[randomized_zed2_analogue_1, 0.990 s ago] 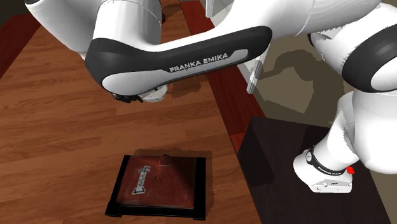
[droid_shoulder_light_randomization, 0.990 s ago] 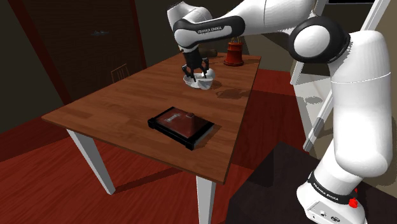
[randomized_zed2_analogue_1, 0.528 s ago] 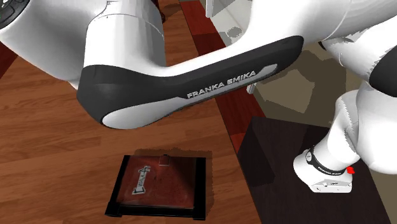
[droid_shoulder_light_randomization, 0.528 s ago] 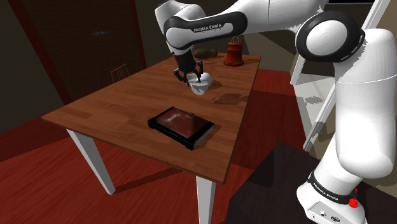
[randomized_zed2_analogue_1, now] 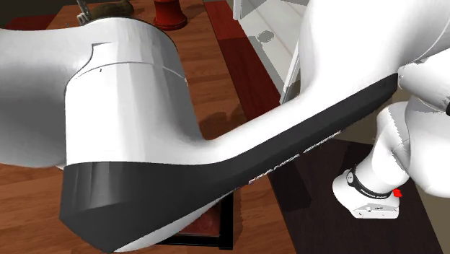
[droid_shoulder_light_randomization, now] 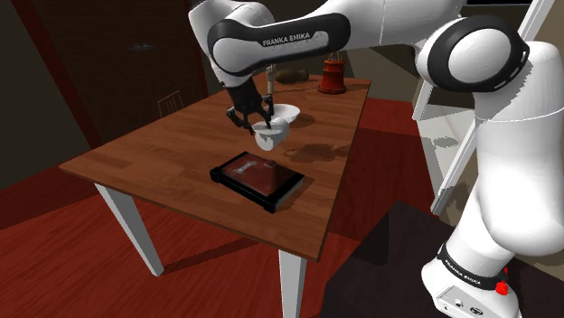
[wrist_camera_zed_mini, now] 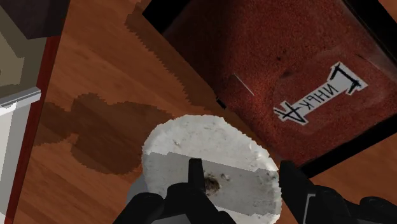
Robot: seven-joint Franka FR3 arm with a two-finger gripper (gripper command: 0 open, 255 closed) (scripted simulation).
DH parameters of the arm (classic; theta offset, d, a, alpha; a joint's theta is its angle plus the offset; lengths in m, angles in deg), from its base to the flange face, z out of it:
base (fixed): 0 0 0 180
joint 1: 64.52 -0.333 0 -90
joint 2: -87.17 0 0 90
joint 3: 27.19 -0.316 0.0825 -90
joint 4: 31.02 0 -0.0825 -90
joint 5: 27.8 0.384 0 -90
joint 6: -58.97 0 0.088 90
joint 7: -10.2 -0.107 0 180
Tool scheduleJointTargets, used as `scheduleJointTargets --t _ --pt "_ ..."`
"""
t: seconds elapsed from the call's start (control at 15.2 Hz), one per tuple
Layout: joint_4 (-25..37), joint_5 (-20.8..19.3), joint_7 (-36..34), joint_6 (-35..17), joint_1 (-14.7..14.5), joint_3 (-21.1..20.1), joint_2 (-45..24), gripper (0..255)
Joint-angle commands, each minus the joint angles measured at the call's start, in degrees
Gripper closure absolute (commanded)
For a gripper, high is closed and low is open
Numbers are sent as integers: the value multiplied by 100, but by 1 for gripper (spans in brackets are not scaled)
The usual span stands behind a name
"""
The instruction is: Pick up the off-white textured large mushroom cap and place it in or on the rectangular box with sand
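Fingers (wrist_camera_zed_mini: 194, 184) clasp the white mushroom cap (wrist_camera_zed_mini: 210, 143) aloft near the box (wrist_camera_zed_mini: 273, 57).

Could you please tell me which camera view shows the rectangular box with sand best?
The shoulder view: the whole box lies flat on the table. The wrist view shows part of it close up, dark rim and reddish sand. In the second exterior view a corner peeks out below the arm.

A wooden table (droid_shoulder_light_randomization: 154, 158) on white legs (droid_shoulder_light_randomization: 129, 226) stands on red floor (droid_shoulder_light_randomization: 54, 262) before dark walls (droid_shoulder_light_randomization: 81, 81).
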Motion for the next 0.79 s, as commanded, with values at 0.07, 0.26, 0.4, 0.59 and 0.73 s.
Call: scheduleJointTargets --t 0.07,0.26,0.4,0.59,0.73 --pt "214 8 -324 212 -280 -110 -112 255" --pt "521 5 -679 448 -607 -224 -301 255" --pt "327 17 -720 286 -581 -224 -274 255" --pt "60 26 -782 52 -546 -225 -250 255" --pt "-104 29 -821 -98 -527 -224 -242 255"
